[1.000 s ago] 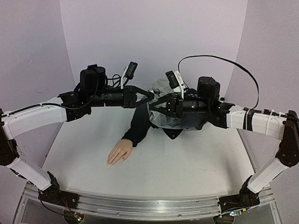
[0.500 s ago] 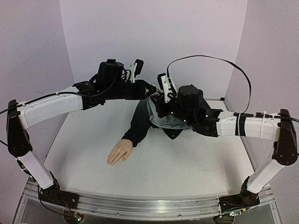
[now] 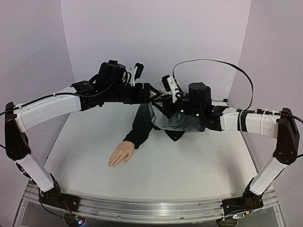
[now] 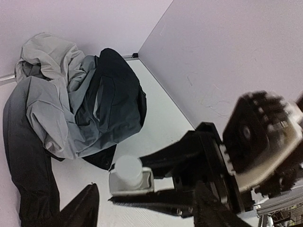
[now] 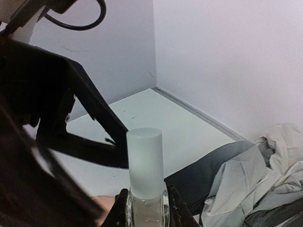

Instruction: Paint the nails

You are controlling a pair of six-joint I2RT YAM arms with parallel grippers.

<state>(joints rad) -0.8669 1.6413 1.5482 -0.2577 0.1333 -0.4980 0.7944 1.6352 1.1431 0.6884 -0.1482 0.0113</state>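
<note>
A small glass bottle (image 5: 146, 213) with a frosted white cap (image 5: 144, 161) stands upright in my right gripper (image 5: 147, 195), which is shut on its body. In the left wrist view the same cap (image 4: 128, 170) shows just ahead of my left gripper (image 4: 144, 195), whose fingers (image 4: 83, 208) stand wide apart and open. From above, the left gripper (image 3: 154, 93) and the right gripper (image 3: 164, 100) meet over the back of the table. The flesh-coloured mannequin hand (image 3: 121, 154) lies flat in a dark sleeve (image 3: 139, 126). Its nails (image 3: 110, 165) point to the near left and are too small to make out.
A crumpled grey and dark garment (image 3: 174, 122) lies under both grippers, also seen in the left wrist view (image 4: 71, 109). Lilac walls (image 3: 156, 38) close off the back and sides. A black cable (image 3: 213, 62) loops above the right arm.
Both arms have reached further toward the back middle. The left gripper, shut before, has opened next to the bottle's cap. The right gripper keeps its hold on the bottle.
</note>
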